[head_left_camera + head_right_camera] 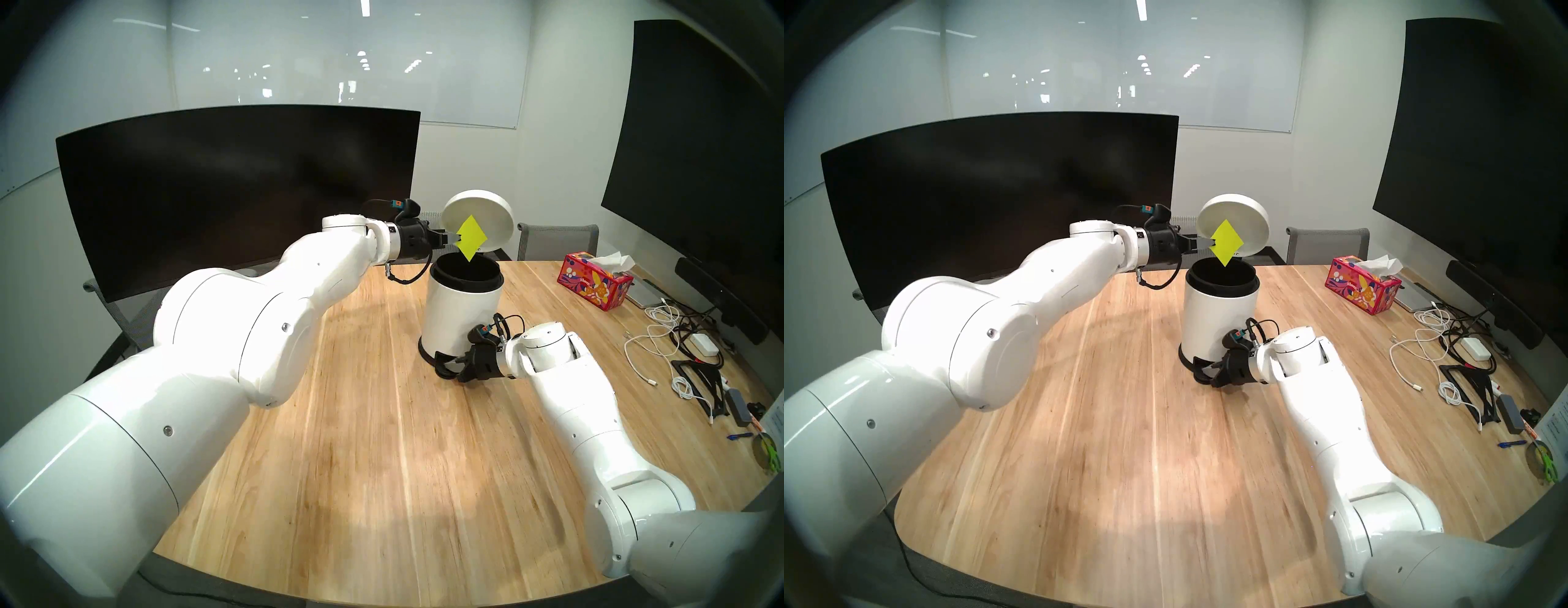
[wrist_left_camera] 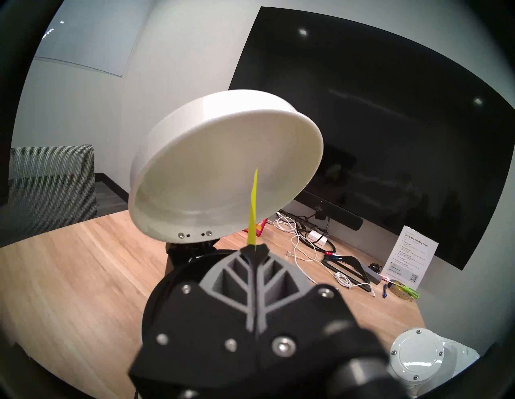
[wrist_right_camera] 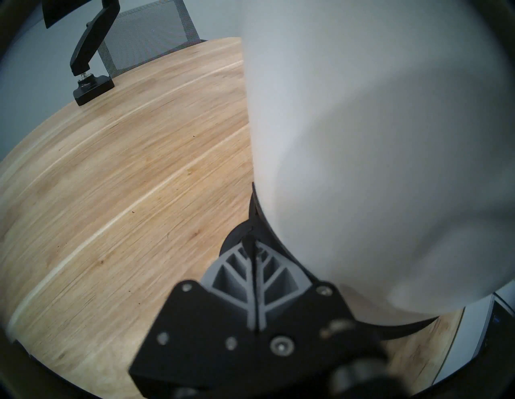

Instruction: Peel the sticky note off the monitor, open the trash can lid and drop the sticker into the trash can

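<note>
While the trash can lid [image 1: 478, 225] stands tipped up on its hinge, the trash can [image 1: 460, 314] gapes open on the wooden table [image 1: 382, 424], showing a black inner rim and a dark inside where no contents can be made out. The left gripper [image 1: 450, 240] has its jaws pinched shut on one corner of the sticky note [image 1: 470, 237], which hangs out past the fingertips as a diamond, just above the can's mouth and in front of the lid's pale underside. From the left wrist the note [image 2: 253, 211] shows edge-on, rising straight from the closed fingertips [image 2: 259, 250]. Behind that arm stands the monitor [image 1: 237, 187], its screen bare.

The right gripper [image 1: 456, 366] sits low at the can's base, jaws closed together with nothing seen between them, tips on the black foot pedal [image 1: 443, 368]; the can's white wall is just beside it. Far to that gripper's right lie a tissue box [image 1: 596, 285] with a tissue poking out and loose cables [image 1: 662, 335].
</note>
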Available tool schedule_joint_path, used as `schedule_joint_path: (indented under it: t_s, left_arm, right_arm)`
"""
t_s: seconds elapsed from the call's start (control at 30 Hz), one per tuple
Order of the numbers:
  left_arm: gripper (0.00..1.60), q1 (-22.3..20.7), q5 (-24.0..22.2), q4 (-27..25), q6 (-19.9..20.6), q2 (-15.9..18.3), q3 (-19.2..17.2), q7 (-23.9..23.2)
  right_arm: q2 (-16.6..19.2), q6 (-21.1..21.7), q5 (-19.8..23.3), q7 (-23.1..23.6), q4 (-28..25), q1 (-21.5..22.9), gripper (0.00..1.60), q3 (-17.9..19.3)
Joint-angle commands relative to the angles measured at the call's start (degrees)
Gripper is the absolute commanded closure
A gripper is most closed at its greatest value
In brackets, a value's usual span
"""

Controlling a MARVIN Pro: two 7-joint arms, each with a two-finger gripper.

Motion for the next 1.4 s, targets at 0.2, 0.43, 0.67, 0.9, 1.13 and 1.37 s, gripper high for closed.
schedule_joint_path:
  t_s: [0.2,0.43,0.67,0.9,1.13,1.37]
  left_arm:
    - [1.60,-3.35,0.33,0.54,-0.45,-0.55,0.43,-0.85]
    - [0.67,-3.49,0.28,0.89,-0.62,-0.53,0.44,-1.63]
    - [0.00,-3.58,0.30,1.24,-0.68,-0.51,0.36,-2.32]
    - [0.00,-3.51,0.60,1.44,-0.71,-0.38,0.57,-3.99]
    - [0.00,-3.60,1.13,1.62,-0.51,-0.30,1.04,-5.13]
    - [0.00,-3.68,1.67,2.04,0.07,-0.73,1.78,-5.99]
  right_arm:
    - [0.36,0.01,-0.16,-0.13,0.13,-0.23,1.60,0.07]
    - [0.36,0.01,-0.16,-0.13,0.13,-0.23,1.60,0.07]
    - [0.36,0.01,-0.16,-0.13,0.13,-0.23,1.60,0.07]
    - [0.37,0.01,-0.16,-0.13,0.13,-0.23,1.60,0.07]
    - [0.37,0.01,-0.16,-0.13,0.12,-0.23,1.60,0.07]
    - [0.37,0.01,-0.16,-0.13,0.12,-0.23,1.60,0.07]
